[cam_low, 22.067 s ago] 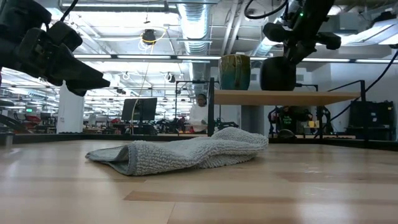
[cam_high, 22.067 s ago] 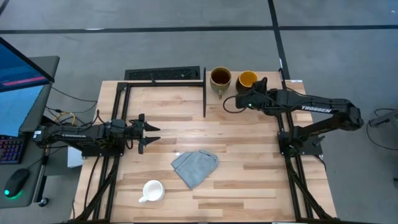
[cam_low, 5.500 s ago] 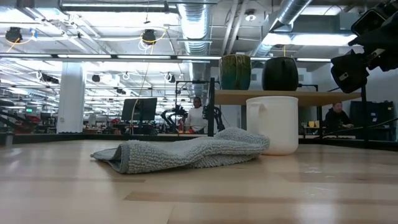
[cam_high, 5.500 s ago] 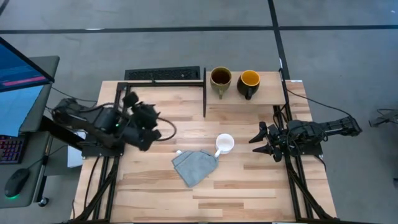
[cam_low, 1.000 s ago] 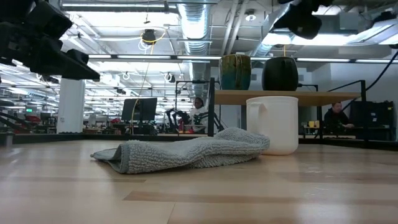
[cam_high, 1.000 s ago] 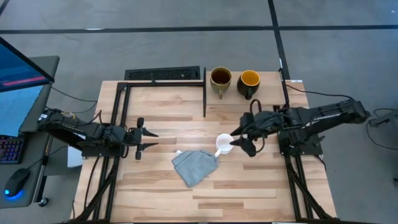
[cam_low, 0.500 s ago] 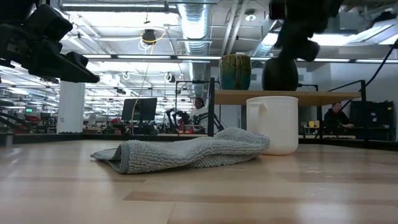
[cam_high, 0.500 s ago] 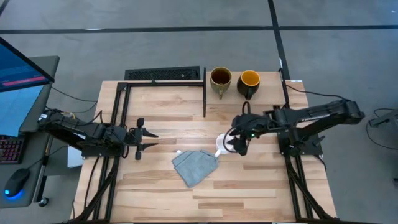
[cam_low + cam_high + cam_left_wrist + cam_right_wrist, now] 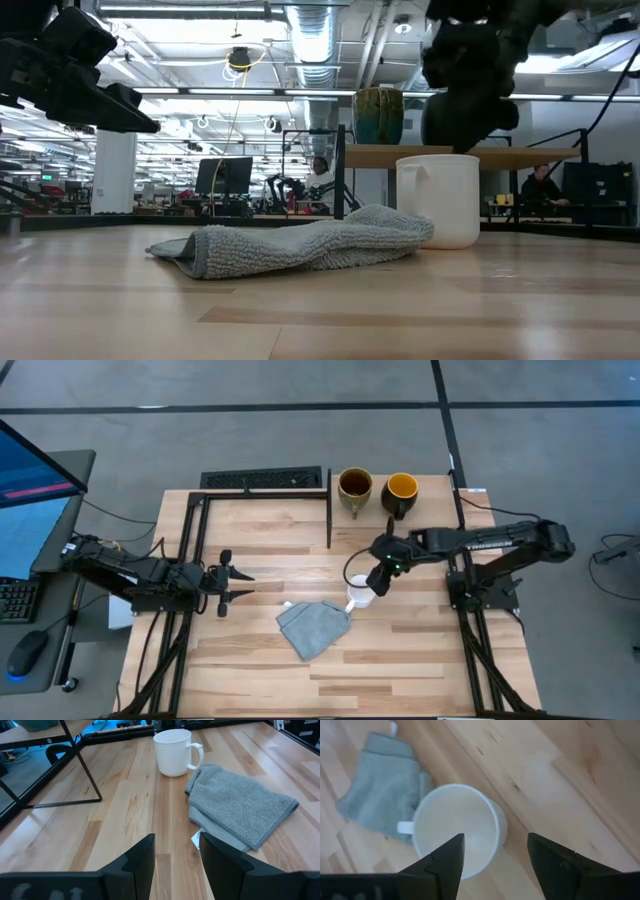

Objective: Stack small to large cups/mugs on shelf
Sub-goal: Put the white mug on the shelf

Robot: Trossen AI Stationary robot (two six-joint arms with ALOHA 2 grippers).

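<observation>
Table (image 9: pixel 250 660) first, biggest thing here. Taking the white mug (image 9: pixel 360 592) as my landmark: it stands upright on the planks near the middle, handle toward the grey cloth (image 9: pixel 312 628), which lies just beside it, touching or nearly so. The shelf (image 9: pixel 435 510) is beyond the mug, at the far edge, w/ the olive-tan mug (image 9: pixel 354 485) and the dark mug (image 9: pixel 399 487) on it side by side, upright.

Right gripper (image 9: pixel 495 857) hangs directly over the white mug, pointing down at its mouth – jaws spread wide, nothing held; whether one finger lines up inside the rim and one outside, can't tell. Left gripper (image 9: pixel 177 855) waits well off on the far side of the cloth from the mug, fingers apart, empty.

Step in hand, I'd say: pick-up of the last, smallest mug. Next move prob. calls for a drop onto the rim, a firm pinch on the wall, then a lift clear of the cloth – and a carry up to the shelf beside the other two
</observation>
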